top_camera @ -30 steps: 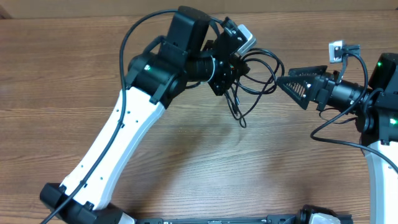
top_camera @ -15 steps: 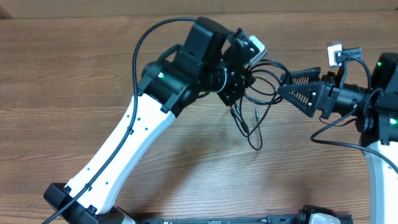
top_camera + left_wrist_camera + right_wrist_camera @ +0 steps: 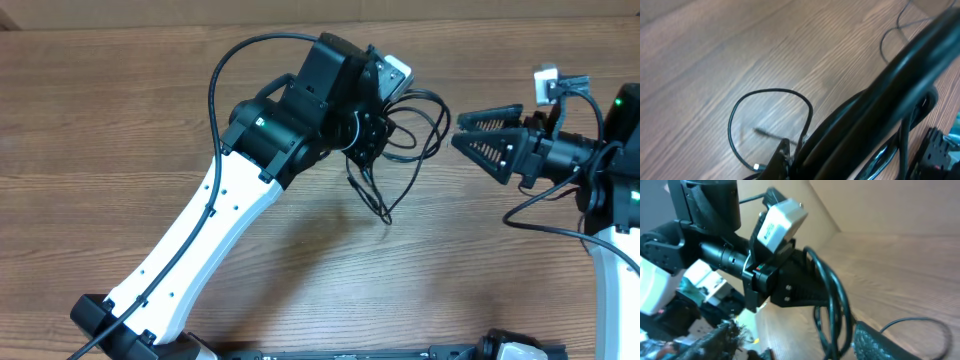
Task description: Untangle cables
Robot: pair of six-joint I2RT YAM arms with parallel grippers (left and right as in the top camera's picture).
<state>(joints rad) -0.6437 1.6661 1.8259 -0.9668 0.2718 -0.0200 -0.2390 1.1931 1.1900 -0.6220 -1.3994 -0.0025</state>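
Note:
The cables (image 3: 412, 128) are a knot of thin black loops lifted off the table. My left gripper (image 3: 372, 130) is shut on them. Loose ends (image 3: 383, 205) dangle from the knot toward the wood. In the left wrist view the left gripper (image 3: 790, 156) sits behind blurred black cord, and one cable loop (image 3: 735, 127) with a silver plug (image 3: 756, 166) curves below it. My right gripper (image 3: 458, 130) stands open just right of the knot. In the right wrist view the cables (image 3: 832, 307) hang between the jaws of the right gripper (image 3: 800, 347), close to the right pad (image 3: 880, 342).
The wooden table (image 3: 120, 110) spreads under both arms. The left arm's white link (image 3: 200, 240) crosses the lower left. A thicker black arm wire (image 3: 540, 215) loops beside the right arm. The left wrist's white camera block (image 3: 782, 222) is seen by the right wrist camera.
The left arm carried the knot right toward the right gripper, then eased back a little; the dangling ends swung left. The right gripper's jaws narrowed.

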